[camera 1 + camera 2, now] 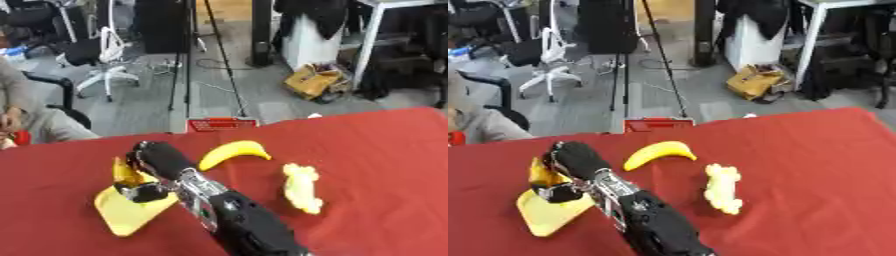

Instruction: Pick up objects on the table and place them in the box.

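Observation:
My right hand [157, 160] reaches in from the bottom middle towards the table's left part. Its fingers are curled over a golden-brown thing and the thumb [143, 192] is tucked against it. One end of the thing sticks out from the fingers and a flat yellow tray lies beneath it on the red table [376, 150]. A yellow banana [232, 151] lies just right of the hand, apart from it. A pale yellow lumpy thing [302, 187] lies further right. A red box [223, 123] sits at the table's far edge, beyond the banana. My left hand does not show.
My black and silver forearm [236, 215] crosses the near middle of the table. Beyond the far edge are a floor with office chairs [101, 50], a tripod and a tan bag [313, 81].

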You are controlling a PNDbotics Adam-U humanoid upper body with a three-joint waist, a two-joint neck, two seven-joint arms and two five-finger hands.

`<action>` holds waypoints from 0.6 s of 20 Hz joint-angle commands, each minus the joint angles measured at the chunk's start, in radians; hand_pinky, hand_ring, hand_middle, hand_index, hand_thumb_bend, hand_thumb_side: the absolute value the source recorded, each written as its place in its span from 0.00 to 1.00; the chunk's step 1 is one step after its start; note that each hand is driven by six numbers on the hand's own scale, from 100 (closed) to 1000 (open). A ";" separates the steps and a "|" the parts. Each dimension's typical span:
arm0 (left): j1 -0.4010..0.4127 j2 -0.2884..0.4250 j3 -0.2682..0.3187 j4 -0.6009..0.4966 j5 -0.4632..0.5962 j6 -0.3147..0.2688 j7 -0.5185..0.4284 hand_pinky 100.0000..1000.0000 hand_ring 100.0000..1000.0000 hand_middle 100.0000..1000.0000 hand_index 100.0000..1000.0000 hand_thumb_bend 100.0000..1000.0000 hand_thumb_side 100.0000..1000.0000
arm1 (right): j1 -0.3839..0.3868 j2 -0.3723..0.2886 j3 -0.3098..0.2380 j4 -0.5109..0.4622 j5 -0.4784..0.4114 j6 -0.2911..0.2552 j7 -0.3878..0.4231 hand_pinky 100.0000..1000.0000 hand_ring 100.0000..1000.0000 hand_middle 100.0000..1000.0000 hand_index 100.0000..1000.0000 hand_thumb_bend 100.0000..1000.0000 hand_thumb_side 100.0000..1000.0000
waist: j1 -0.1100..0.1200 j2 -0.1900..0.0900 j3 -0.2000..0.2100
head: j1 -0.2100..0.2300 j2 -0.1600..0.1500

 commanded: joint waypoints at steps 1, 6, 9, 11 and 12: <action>-0.018 0.001 -0.004 -0.020 0.001 0.000 -0.004 0.59 0.57 0.72 0.80 0.56 0.94 | -0.028 -0.010 0.007 -0.034 0.108 -0.025 -0.041 0.57 0.47 0.36 0.52 0.23 0.35 | 0.018 0.007 0.003 | -0.007 -0.019; -0.020 0.001 -0.005 -0.020 -0.002 -0.002 -0.005 0.59 0.57 0.72 0.80 0.56 0.94 | -0.021 -0.008 0.001 -0.008 0.244 -0.058 -0.073 0.58 0.49 0.37 0.53 0.20 0.36 | 0.018 0.011 0.004 | -0.010 -0.031; -0.022 0.001 -0.005 -0.020 -0.004 -0.003 -0.003 0.59 0.57 0.72 0.80 0.56 0.94 | -0.019 -0.006 0.001 0.013 0.331 -0.078 -0.091 0.60 0.51 0.40 0.55 0.16 0.38 | 0.018 0.015 0.005 | -0.011 -0.037; -0.022 0.001 -0.005 -0.020 -0.006 -0.004 -0.003 0.59 0.57 0.72 0.80 0.56 0.94 | -0.018 -0.004 -0.001 0.026 0.396 -0.087 -0.102 0.60 0.52 0.40 0.55 0.14 0.38 | 0.018 0.017 0.006 | -0.012 -0.038; -0.023 0.001 -0.005 -0.020 -0.007 -0.005 -0.002 0.59 0.57 0.72 0.80 0.56 0.94 | -0.018 -0.002 -0.004 0.033 0.426 -0.089 -0.109 0.60 0.52 0.40 0.55 0.14 0.38 | 0.017 0.018 0.007 | -0.012 -0.038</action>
